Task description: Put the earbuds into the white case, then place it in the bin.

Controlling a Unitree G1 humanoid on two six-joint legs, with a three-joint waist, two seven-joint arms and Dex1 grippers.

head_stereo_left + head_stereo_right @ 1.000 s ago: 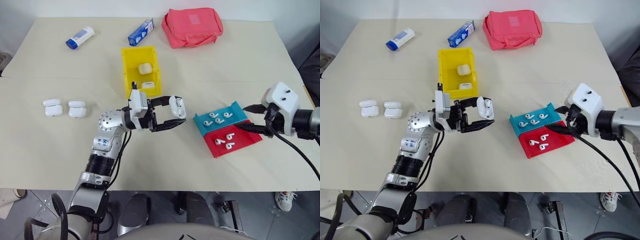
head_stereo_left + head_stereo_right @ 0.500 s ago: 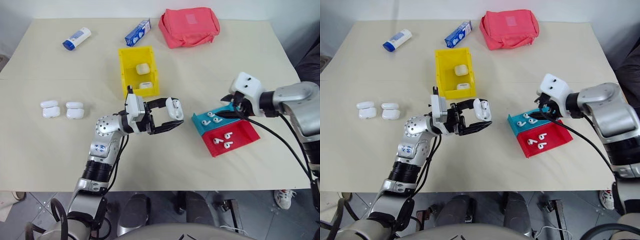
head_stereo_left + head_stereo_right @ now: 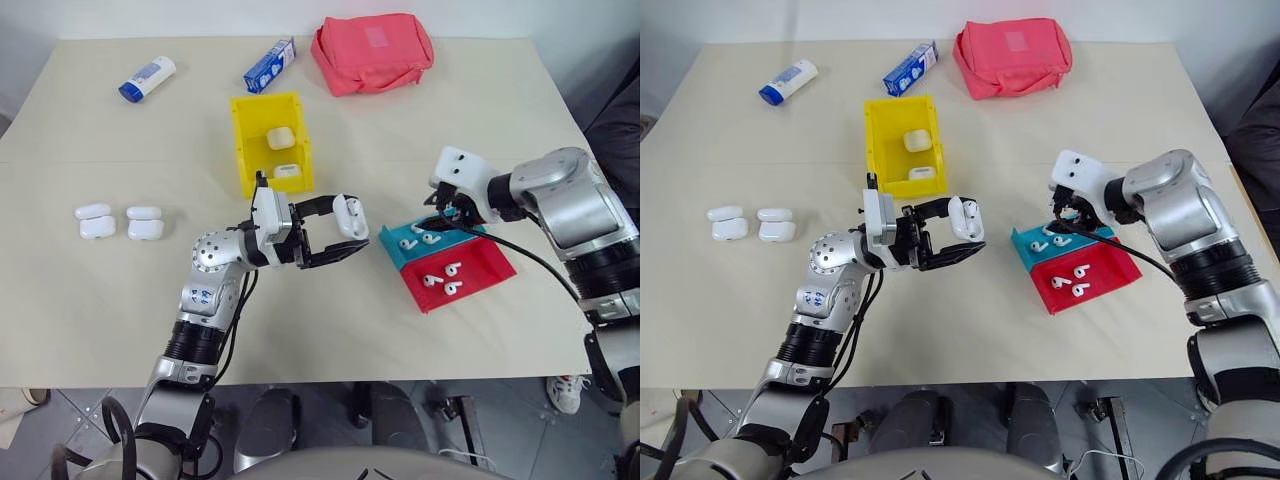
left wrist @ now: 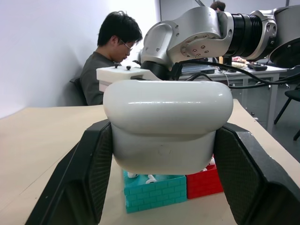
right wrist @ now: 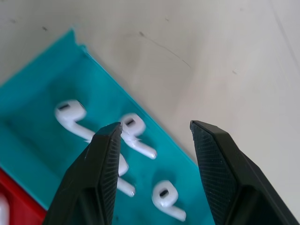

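White and glossy, the white case [image 3: 349, 214] is sitting clamped in the left gripper [image 3: 338, 232] at table centre, with the bin [image 3: 270, 143] at its eleven o'clock. The blue box [image 3: 268, 64] at twelve o'clock is carrying print too small to read.

In the left wrist view the case is filling the gap between both fingers [image 4: 82, 183], partly hiding the teal tray [image 4: 152, 191].

In the right wrist view the right gripper [image 5: 157, 129] is hanging with jaws apart over the earbuds [image 5: 137, 135], holding none; one finger is covering part of an earbud.
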